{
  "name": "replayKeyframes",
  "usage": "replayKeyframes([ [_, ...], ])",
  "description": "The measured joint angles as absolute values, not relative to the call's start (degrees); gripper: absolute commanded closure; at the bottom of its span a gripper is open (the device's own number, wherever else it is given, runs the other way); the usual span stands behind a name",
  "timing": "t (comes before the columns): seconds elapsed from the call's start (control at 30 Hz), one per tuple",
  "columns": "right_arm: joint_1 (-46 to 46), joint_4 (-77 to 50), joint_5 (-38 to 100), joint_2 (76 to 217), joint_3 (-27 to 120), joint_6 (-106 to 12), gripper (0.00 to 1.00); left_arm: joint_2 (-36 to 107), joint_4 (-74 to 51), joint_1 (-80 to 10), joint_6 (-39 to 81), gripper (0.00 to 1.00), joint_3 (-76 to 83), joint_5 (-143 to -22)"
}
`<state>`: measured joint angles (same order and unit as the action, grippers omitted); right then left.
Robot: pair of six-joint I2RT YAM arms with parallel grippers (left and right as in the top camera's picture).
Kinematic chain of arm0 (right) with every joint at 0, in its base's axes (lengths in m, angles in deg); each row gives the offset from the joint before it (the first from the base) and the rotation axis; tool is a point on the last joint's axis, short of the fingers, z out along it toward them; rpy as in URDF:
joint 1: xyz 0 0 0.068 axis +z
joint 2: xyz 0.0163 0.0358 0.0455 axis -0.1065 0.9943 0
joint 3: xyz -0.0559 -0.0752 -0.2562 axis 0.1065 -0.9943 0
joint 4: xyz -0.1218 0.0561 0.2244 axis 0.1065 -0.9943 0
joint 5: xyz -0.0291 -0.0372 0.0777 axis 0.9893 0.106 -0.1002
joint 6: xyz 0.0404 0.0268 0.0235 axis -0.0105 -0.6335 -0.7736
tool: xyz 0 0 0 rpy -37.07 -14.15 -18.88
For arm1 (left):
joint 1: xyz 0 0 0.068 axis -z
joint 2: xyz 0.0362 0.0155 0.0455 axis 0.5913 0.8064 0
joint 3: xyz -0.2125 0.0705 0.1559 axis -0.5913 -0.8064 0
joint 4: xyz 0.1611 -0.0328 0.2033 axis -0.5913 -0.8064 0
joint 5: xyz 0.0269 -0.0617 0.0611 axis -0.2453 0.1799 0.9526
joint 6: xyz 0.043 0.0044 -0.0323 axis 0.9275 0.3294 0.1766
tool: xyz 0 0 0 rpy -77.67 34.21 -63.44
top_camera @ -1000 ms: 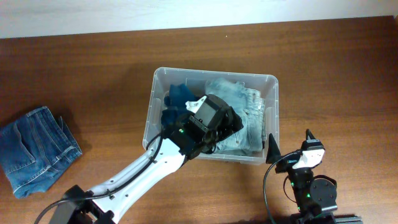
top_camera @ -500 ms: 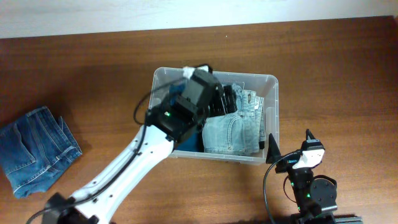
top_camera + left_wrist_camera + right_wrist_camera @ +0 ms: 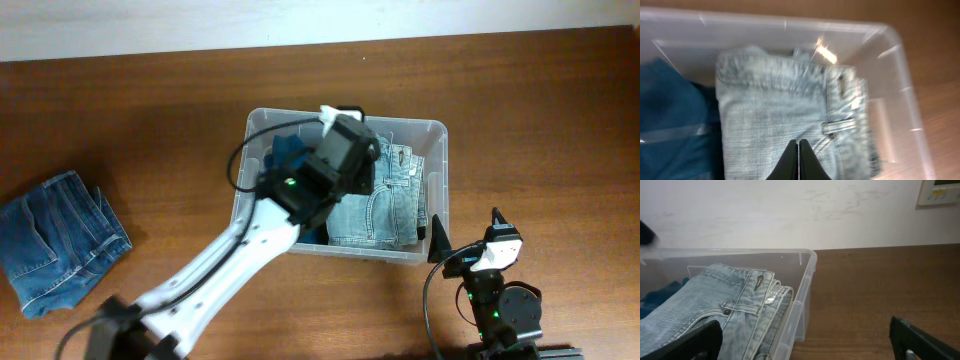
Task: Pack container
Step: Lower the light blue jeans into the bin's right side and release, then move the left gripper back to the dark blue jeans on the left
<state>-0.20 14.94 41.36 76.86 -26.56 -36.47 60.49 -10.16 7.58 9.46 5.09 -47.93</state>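
The container sits mid-worktop, toward the far edge. It already holds folded light-wash jeans with a dark blue garment beside them. The left gripper hovers over the light pair, jaws together on nothing. The right gripper rests near the front edge, jaws wide apart. Packing looks partly done, since darker folded jeans lie outside by the left edge.

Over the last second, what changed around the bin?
The left end effector, open at first, now shut and empty, swung from the near wall of the container toward its far wall, uncovering the folded light jeans inside. No grasp or release visible. The container, the dark jeans on the table and the right arm stayed put.
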Motion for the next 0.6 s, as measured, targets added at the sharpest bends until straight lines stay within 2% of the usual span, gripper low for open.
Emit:
replayKeyframes([
  [0.3,-0.2,14.9,41.3,76.9,-26.6,-36.5,0.02,73.8,-10.8,8.0,9.6,0.99,5.1,-47.4],
  [0.5,-0.2,14.9,41.4,76.9,-26.6,-36.5,0.01,74.5,-11.7,8.0,9.8,0.99,6.4,-47.2],
  [0.6,-0.2,14.9,41.4,76.9,-26.6,-36.5,0.01,74.5,-16.0,7.8,10.1,1.0,9.9,-47.4],
])
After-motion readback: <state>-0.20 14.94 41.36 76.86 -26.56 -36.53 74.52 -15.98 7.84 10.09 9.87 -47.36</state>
